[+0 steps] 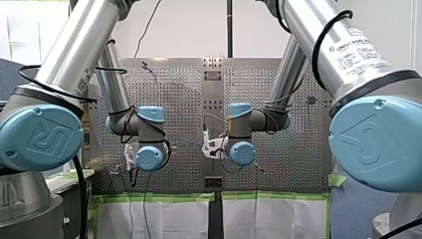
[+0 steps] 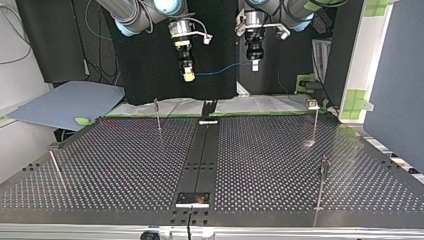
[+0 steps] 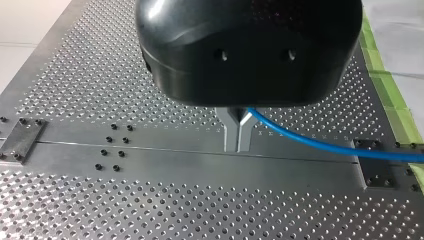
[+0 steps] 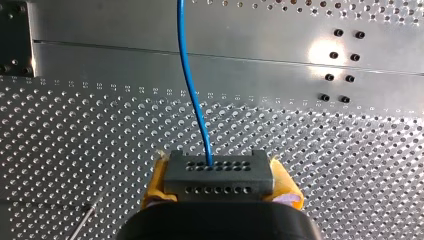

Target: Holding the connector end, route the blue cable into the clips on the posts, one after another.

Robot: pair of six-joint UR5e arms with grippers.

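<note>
The blue cable (image 2: 220, 69) hangs in a shallow sag between my two grippers, high above the perforated table (image 2: 125, 160). My right gripper (image 2: 188, 76), at the top view's left, has its yellow pads (image 4: 156, 180) shut on a dark grey connector block (image 4: 218, 179). The cable (image 4: 192, 85) leaves that block's face and runs ahead over the table. My left gripper (image 3: 237, 146) has its metal fingers shut on the cable (image 3: 325, 145), which trails off to one side. In the top view the left gripper (image 2: 254, 64) hangs at the right of the other.
Thin posts with clips stand on the table: one at the back left (image 2: 158, 114), one at the back right (image 2: 316, 120), one at the front right (image 2: 322, 182), one at the front left (image 2: 55, 167). A smooth metal strip (image 2: 200, 155) runs down the middle.
</note>
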